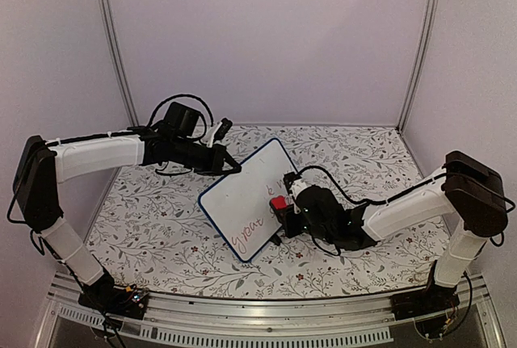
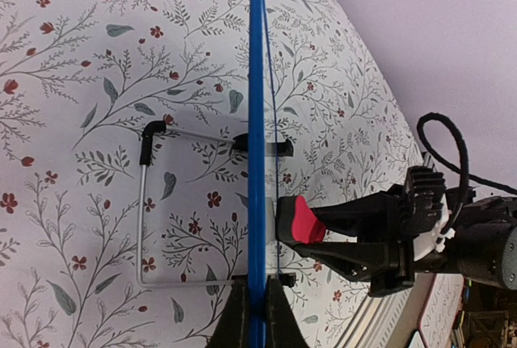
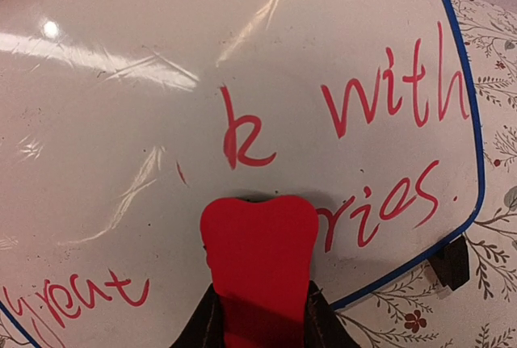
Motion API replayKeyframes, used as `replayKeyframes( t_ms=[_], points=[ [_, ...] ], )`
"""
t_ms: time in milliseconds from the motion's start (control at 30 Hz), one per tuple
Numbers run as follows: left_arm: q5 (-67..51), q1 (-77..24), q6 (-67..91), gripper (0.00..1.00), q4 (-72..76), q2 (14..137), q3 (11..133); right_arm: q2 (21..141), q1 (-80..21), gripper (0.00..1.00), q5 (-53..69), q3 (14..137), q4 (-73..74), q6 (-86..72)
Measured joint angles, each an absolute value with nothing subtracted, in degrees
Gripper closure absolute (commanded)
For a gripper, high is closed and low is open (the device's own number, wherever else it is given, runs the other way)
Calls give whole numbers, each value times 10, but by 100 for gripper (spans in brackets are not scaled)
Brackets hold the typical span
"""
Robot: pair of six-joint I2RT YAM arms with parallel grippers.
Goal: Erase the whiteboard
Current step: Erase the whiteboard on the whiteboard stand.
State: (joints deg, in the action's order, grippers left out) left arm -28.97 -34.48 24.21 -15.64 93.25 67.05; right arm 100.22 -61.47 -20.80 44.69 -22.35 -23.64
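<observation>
The whiteboard (image 1: 241,194) stands tilted on the floral table, with red handwriting (image 3: 388,98) across its face. My left gripper (image 1: 233,169) is shut on its blue rim (image 2: 257,122) at the upper edge; its fingertips (image 2: 257,320) pinch that rim from both sides. A red eraser (image 3: 258,255) is pressed flat against the board's face, and my right gripper (image 3: 258,328) is shut on it. In the top view the eraser (image 1: 279,202) sits at the board's right side, among the writing. A smeared, wiped patch lies left of the letter "k".
A bent wire stand (image 2: 142,203) juts from the board's back side, clipped to the rim by black feet (image 2: 241,144). Another black clip foot (image 3: 452,263) sits at the board's lower right corner. The floral tablecloth (image 1: 161,219) covers the table; purple walls close the back and sides.
</observation>
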Motion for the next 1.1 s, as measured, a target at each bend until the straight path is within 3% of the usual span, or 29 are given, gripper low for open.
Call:
replayKeyframes(
  t_ms=[1100],
  points=[
    [-289,-345,242,100,-156,933,670,1005,-615,78,-220,509,-173,-191]
  ],
)
